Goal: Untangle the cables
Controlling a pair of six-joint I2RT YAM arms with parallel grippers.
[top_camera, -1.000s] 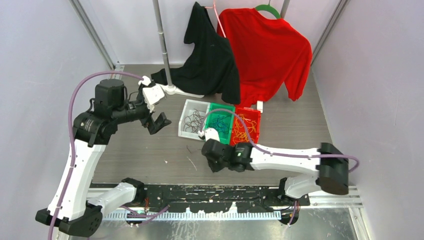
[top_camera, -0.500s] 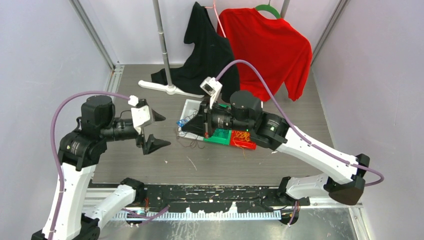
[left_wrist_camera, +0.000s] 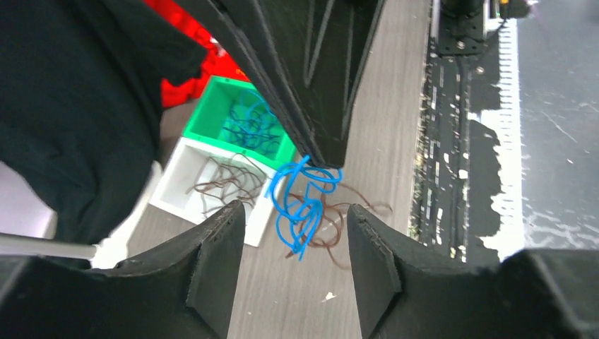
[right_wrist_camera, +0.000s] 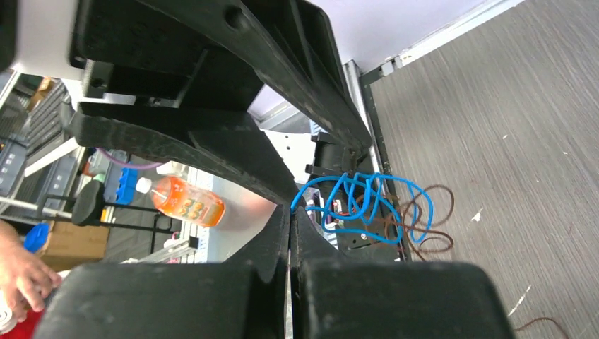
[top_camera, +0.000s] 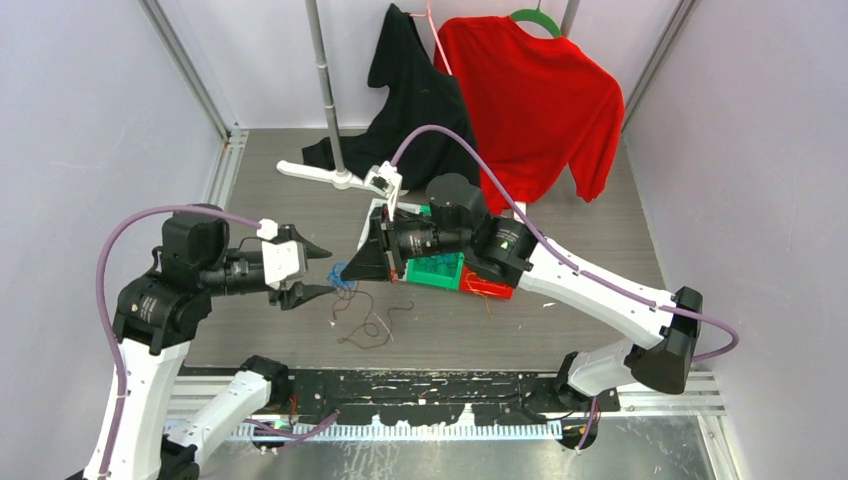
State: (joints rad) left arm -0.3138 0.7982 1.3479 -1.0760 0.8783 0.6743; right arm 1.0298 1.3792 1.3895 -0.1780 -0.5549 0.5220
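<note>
While the right pincer [right_wrist_camera: 291, 212] pinches the blue-and-brown cable tangle [left_wrist_camera: 300, 205] above the tabletop [top_camera: 450, 320], the spread left pincer [top_camera: 330, 270] flanks it. Separation is probably beginning; the left must next grip a strand.

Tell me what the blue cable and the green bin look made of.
Blue cable: likely plastic-sheathed wire, smooth and slightly glossy; it holds springy loops. Green bin: apparently rigid moulded plastic, with even colour and straight, thin walls.
</note>
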